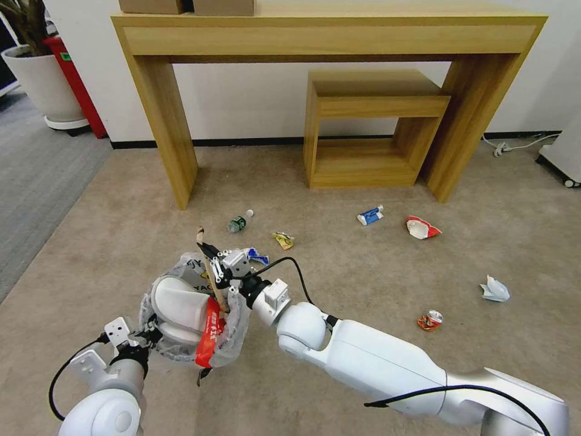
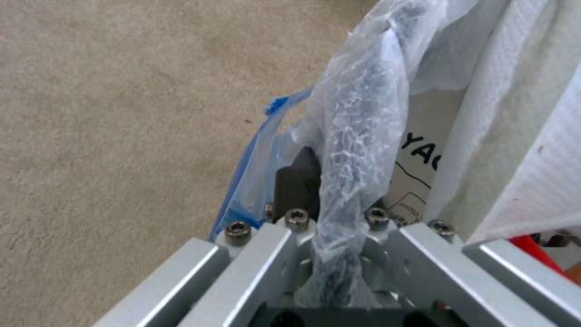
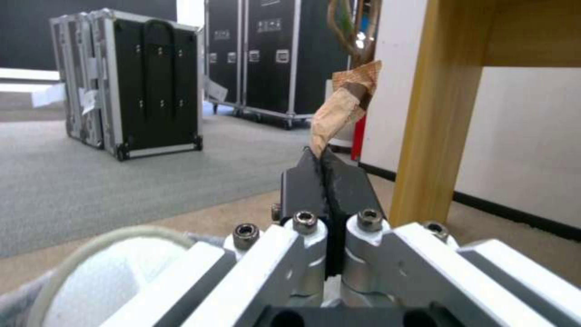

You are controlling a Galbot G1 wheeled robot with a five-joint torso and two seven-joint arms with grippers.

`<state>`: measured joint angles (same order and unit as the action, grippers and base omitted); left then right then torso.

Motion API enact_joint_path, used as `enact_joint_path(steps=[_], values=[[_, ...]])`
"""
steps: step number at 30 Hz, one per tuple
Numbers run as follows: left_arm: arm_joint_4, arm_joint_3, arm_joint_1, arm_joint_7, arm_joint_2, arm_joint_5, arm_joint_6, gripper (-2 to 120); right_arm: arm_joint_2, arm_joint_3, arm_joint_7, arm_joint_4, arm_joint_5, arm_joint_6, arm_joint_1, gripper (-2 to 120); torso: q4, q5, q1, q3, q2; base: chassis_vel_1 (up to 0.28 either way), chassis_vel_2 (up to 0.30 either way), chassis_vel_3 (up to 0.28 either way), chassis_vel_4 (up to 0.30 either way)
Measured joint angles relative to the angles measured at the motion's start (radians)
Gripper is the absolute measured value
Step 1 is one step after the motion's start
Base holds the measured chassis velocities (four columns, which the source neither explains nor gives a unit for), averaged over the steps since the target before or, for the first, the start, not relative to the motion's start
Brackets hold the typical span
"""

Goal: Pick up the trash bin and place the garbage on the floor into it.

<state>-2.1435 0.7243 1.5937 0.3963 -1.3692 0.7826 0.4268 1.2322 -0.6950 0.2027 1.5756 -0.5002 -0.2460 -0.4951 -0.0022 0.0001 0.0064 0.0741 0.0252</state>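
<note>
The trash bin (image 1: 233, 339), lined with a crinkly clear bag, hangs low over the beige floor (image 1: 363, 278); my left gripper (image 1: 149, 330) is shut on its near rim. In the left wrist view the bag-covered rim (image 2: 351, 150) runs between the fingers (image 2: 295, 181). White slippers (image 1: 178, 306) and red paper (image 1: 209, 336) lie inside. My right gripper (image 1: 210, 249) is shut on a crumpled strip of tan-brown paper packaging whose lower end dips into the bin; the strip (image 3: 339, 113) juts from the closed fingers (image 3: 348, 181). Garbage on the carpet: bottle (image 1: 239, 223), yellow wrapper (image 1: 283, 240), tube (image 1: 370, 215), red-white wrapper (image 1: 422, 227), paper wad (image 1: 495, 289), crushed can (image 1: 430, 320).
A tall wooden console table (image 1: 163, 121) stands against the wall with a small wooden shelf unit (image 1: 369, 130) under it. A white plant pot (image 1: 42, 85) and grey carpet (image 1: 36, 175) lie to the left. A cable (image 1: 514, 145) runs at the right. Black flight cases (image 3: 151, 81) stand beyond.
</note>
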Motion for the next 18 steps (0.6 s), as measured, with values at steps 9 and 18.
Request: enact_joint_path(steps=[9,18], values=[[-0.002,0.003,0.001,0.000,0.000,0.001,0.000,0,0.008,-0.029,-0.023,-0.045,0.048,-0.025,-0.010,0,0.0001,0.0000,0.000,0.000,0.000,0.000,0.000,0.000,0.000],[-0.003,0.002,0.004,0.000,-0.003,0.000,0.000,0,-0.001,-0.046,-0.014,-0.060,0.077,-0.027,-0.015,0,0.0000,0.0000,0.000,0.000,0.000,0.000,0.000,0.000,0.000]])
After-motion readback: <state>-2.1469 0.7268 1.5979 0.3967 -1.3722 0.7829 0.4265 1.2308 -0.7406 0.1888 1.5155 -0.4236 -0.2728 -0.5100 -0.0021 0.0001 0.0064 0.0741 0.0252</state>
